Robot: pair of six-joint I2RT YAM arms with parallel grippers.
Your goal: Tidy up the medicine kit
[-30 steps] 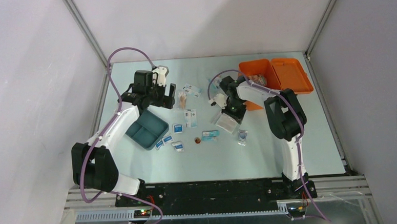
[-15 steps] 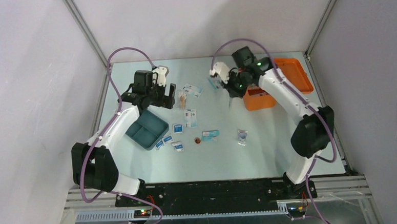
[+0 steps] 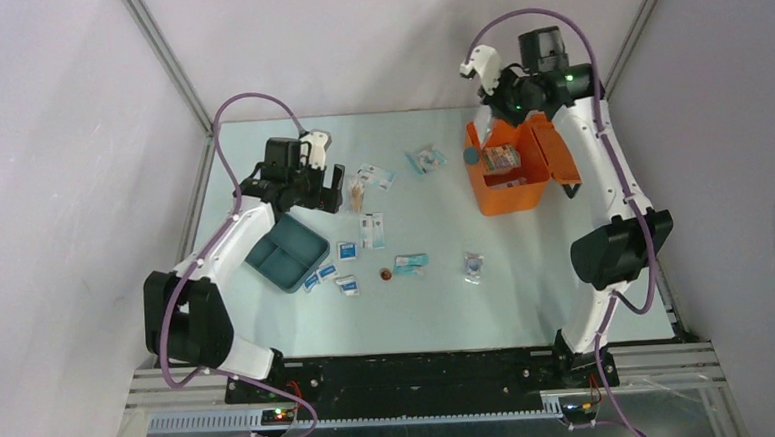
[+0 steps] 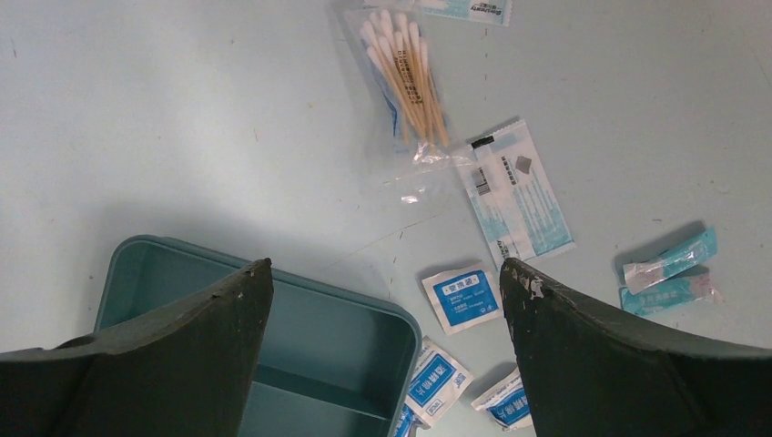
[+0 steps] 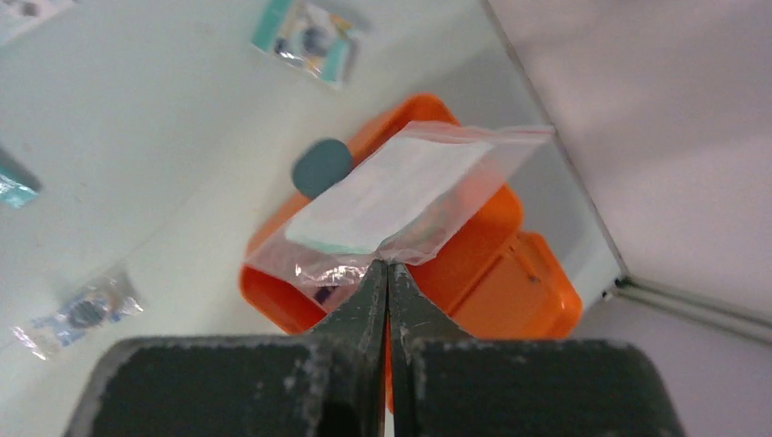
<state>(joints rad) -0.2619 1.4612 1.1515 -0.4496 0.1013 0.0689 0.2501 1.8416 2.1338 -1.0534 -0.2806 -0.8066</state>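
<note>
My right gripper (image 5: 387, 266) is clamped on the edge of the clear bag (image 5: 401, 191) above the open medicine kit (image 3: 510, 187), far right; I should lower it squarely inside before releasing.

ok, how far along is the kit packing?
Done: the orange plastic medicine kit box is open with at least two packets inside. In hand: right gripper shut on a clear zip bag above the box. Left: cotton swab bag, blue sachets, teal divided tray on the table; left gripper open.
</note>
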